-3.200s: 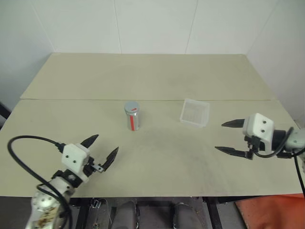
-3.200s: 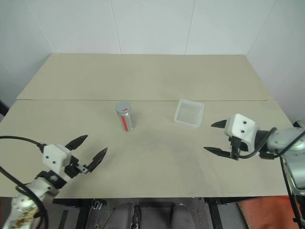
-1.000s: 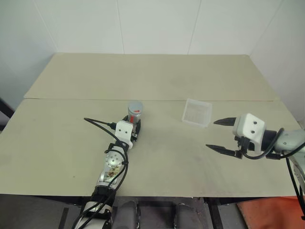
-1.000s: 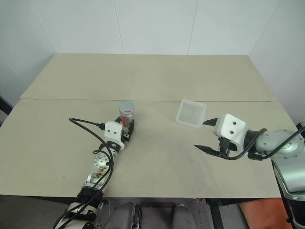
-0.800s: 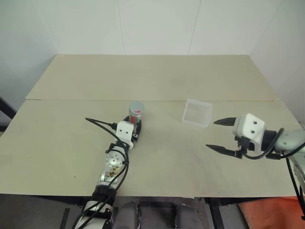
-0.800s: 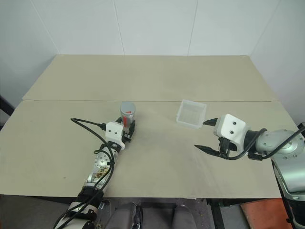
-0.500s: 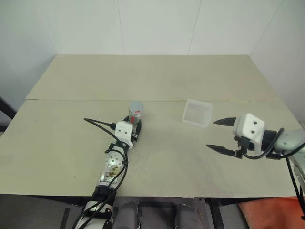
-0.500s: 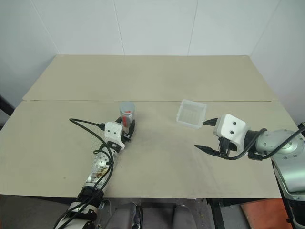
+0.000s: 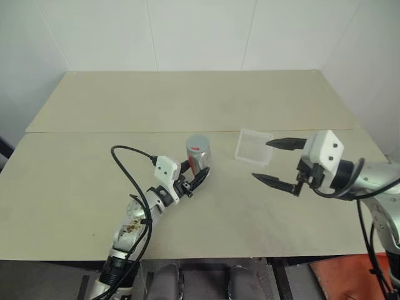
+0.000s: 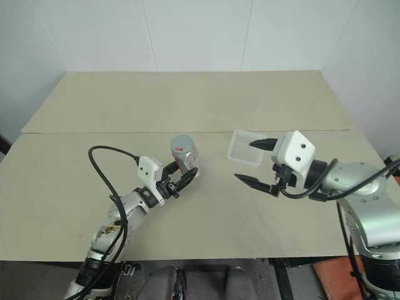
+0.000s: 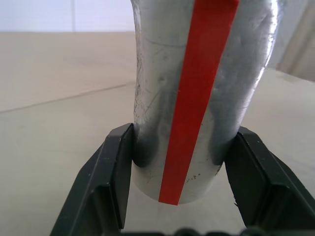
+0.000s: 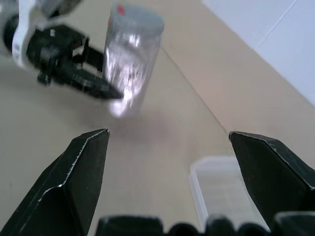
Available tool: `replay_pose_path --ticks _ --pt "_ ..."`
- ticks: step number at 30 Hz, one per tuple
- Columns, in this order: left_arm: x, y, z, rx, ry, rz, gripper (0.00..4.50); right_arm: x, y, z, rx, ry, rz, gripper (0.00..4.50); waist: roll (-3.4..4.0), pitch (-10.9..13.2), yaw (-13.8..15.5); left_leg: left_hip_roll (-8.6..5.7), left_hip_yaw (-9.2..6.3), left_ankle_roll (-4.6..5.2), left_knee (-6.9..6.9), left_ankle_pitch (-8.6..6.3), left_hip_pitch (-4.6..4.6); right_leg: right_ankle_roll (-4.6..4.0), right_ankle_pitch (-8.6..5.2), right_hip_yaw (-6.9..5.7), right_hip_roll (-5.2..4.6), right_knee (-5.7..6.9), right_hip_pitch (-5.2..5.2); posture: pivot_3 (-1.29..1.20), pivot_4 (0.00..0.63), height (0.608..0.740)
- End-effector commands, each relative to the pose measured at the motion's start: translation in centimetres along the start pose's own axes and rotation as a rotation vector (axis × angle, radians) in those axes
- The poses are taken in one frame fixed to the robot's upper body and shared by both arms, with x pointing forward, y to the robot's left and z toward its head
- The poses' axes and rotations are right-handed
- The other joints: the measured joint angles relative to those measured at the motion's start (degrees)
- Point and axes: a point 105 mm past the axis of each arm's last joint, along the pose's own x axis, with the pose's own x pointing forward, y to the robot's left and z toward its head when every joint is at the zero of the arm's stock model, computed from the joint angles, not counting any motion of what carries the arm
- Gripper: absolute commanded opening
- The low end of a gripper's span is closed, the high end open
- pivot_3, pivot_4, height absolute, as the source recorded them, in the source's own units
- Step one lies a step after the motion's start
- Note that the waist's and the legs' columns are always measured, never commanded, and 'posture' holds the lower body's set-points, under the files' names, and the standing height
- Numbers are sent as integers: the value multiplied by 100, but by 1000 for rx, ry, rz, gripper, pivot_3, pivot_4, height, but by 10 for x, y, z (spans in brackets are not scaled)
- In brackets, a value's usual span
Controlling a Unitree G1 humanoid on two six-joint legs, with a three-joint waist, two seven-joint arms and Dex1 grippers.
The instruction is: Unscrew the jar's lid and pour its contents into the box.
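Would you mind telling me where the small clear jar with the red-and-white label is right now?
In the left eye view, the clear labelled jar sits near the table's middle, clamped low between the left gripper's fingers, with the clear plastic box to its right.

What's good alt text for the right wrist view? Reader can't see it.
The left gripper is shut on the jar, which has its lid on and is held above the table. The open right gripper frames the scene with its two black fingers, and the clear box sits on the table between them.
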Motion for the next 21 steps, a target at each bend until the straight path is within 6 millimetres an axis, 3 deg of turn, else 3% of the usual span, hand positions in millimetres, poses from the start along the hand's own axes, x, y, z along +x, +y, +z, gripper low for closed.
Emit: replay_pose_path --ticks 1,6,13,21 --pt "-1 -14 14 21 -2 -97 2429 10 10 17 22 -73 9 4500 0 0 9 0 0 0 0 0 -3 0 0 0 0 0 -2 0 150 740" --pt "3 -15 24 -53 -29 -118 2429 22 11 26 103 -127 -23 4500 -2 1 22 -2 -1 2 6 -1 -4 0 0 -1 -3 3 -1 0 150 740" --pt "8 -18 24 -23 -9 -135 2429 32 16 38 169 -176 -4 4500 -2 1 16 -3 -2 2 0 -1 -9 0 0 -1 -1 -1 -8 0 150 740" --pt "5 -21 24 21 20 -162 2429 58 17 47 203 -221 -33 4500 -1 1 2 -3 -2 2 0 -1 -10 0 0 1 -1 5 -15 0 150 740"
